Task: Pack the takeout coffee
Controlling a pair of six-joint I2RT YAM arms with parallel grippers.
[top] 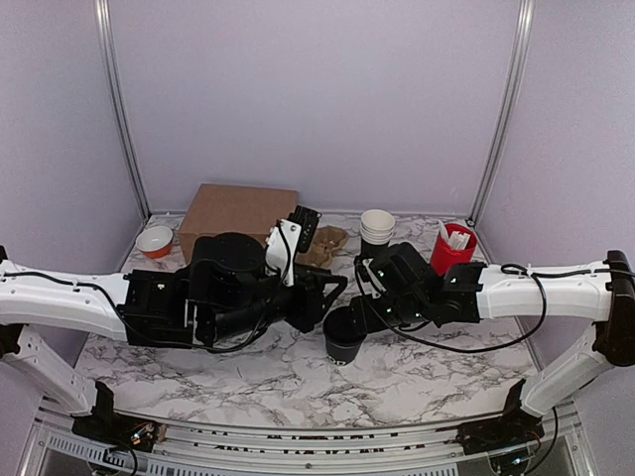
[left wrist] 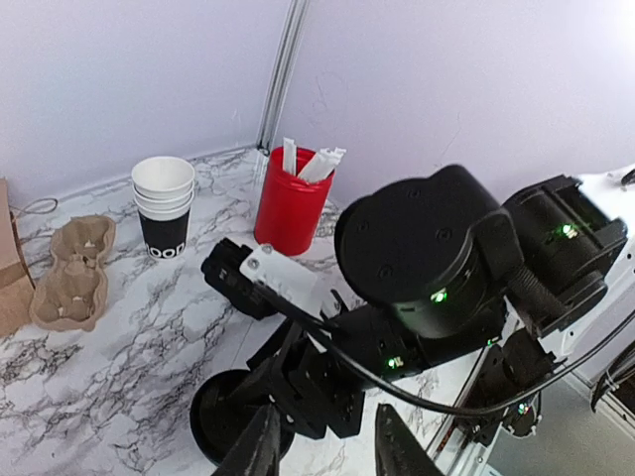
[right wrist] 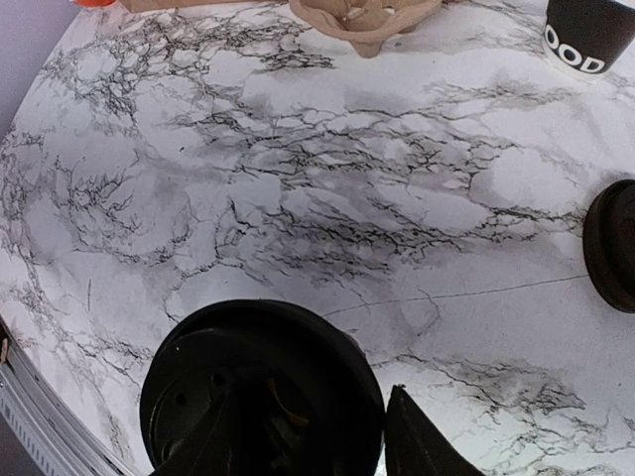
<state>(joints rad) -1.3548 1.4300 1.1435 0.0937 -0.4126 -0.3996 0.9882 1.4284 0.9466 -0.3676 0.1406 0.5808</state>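
Observation:
The takeout coffee cup (top: 344, 343), small and black, stands on the marble table with its black lid (right wrist: 263, 387) on top. My right gripper (right wrist: 308, 446) is part open just over the lidded cup, not holding it. In the left wrist view the same cup (left wrist: 223, 416) shows partly under the right gripper's black body. My left gripper (left wrist: 332, 451) hovers well above it, fingers apart with nothing between them. From above, both grippers meet over the cup at mid-table.
At the back stand a brown box (top: 238, 213), an orange-and-white bowl (top: 154, 241), a cardboard cup carrier (top: 325, 243), a stack of white-rimmed cups (top: 377, 226) and a red tub (top: 451, 248) holding white packets. A dark round object (right wrist: 615, 243) lies at the right wrist view's edge.

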